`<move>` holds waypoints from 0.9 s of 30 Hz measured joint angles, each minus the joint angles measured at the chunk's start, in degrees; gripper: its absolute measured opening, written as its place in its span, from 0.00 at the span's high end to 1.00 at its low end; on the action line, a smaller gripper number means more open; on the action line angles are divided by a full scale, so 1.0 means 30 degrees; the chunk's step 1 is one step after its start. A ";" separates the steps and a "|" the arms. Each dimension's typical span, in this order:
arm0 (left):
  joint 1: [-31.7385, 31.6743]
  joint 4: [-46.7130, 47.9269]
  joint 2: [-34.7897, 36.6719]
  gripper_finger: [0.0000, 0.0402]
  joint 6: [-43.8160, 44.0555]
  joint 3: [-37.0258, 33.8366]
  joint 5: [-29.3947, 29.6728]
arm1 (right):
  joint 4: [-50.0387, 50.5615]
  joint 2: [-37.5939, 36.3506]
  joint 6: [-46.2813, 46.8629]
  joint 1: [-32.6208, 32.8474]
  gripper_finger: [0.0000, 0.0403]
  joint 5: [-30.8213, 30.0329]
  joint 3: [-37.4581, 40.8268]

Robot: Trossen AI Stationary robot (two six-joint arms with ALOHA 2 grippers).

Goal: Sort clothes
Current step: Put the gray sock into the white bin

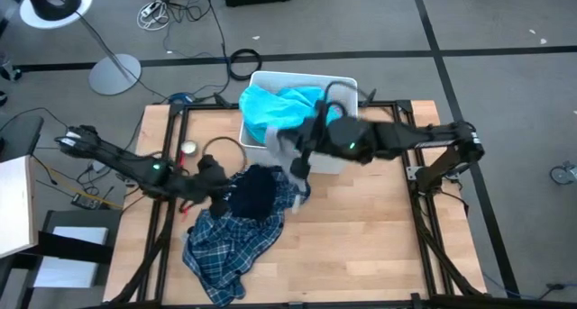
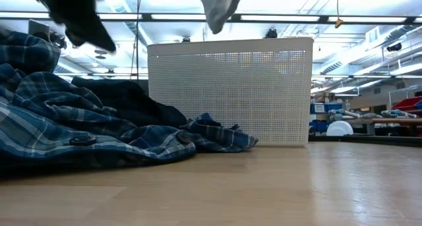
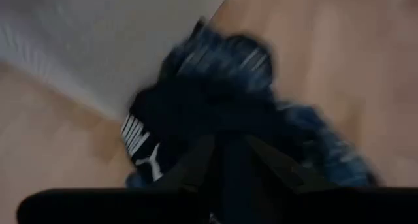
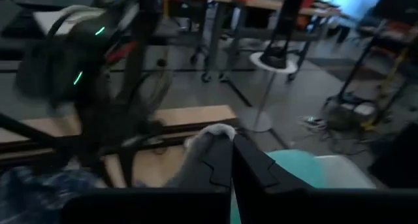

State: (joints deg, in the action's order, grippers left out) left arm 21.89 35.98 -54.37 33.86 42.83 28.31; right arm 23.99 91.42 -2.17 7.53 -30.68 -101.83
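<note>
Surface: pale wooden table point(image 1: 361, 228) on a dark frame, grey floor with cables around it.
Left gripper point(image 1: 216, 176): at the table's left-middle, fingers part open above a dark navy garment point(image 1: 252, 190) with a white logo, still on the heap; in the left wrist view the cloth lies below the fingers point(image 3: 196, 165).
Navy plaid shirt point(image 1: 225, 246): spread on the table under and in front of the left gripper, not yet sorted.
Right gripper point(image 1: 302, 156): near the front edge of the white perforated bin point(image 1: 338, 79), fingers closed on a grey top point(image 1: 281, 147) that hangs clear of the table.
Bin contents: turquoise piece point(image 1: 279, 106) already inside, heaped above the rim.
Progress, as judged: one item binned, one in the air, the navy garment and the plaid shirt left on the table; roughly midway.
Other garments: none can be made out.
</note>
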 joint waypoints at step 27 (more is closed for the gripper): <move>-0.1654 -0.6489 -0.6160 1.00 0.7490 0.0022 -0.6663 | 1.0661 -0.2173 0.3261 -0.6923 0.79 0.4405 -0.0099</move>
State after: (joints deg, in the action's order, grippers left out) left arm 16.93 16.51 -72.85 56.33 42.89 8.32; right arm 55.97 84.90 7.62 -13.24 -17.46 -102.13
